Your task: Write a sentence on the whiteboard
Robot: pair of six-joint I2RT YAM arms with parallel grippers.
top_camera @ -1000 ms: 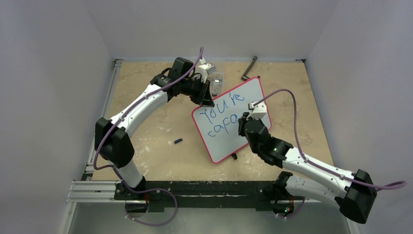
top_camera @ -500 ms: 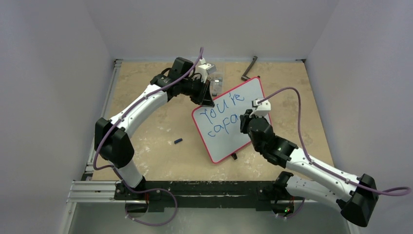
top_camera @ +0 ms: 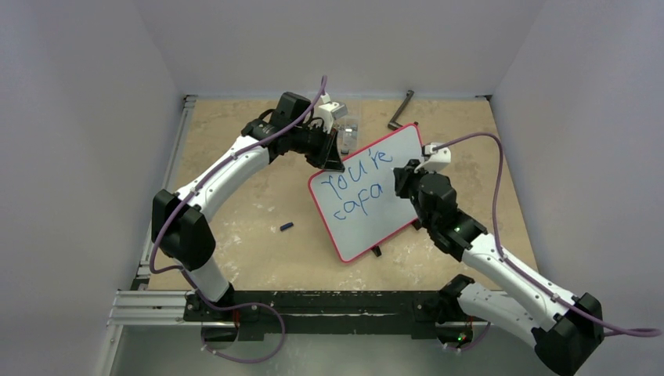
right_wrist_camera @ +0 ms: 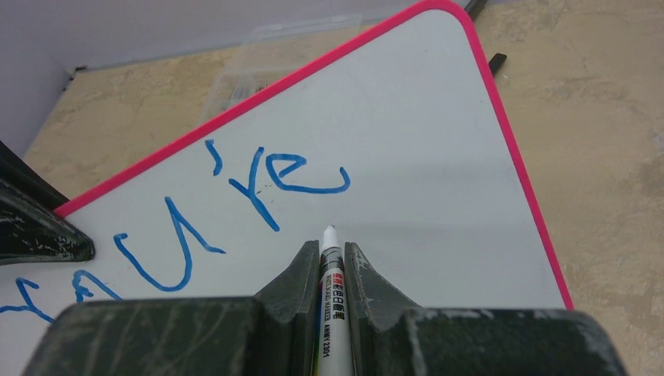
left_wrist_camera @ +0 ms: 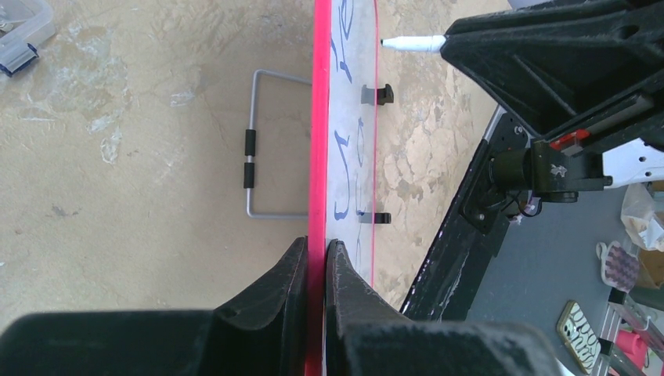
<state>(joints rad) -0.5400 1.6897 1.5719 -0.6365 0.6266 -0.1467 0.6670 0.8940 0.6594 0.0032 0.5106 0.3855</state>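
Whiteboard being braced for writing: left gripper pinching red frame, jaws closed; right gripper clamping marker, aiming tip at board.

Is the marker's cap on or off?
Off. The marker shows its bare white tip, poking out between the right fingers toward the whiteboard.

The sentence stands in blue handwriting on the whiteboard — "You're" runs along its upper long edge, with "capa" on the line beneath. The marker barrel carries a red label and small black print — too small to read with certainty.
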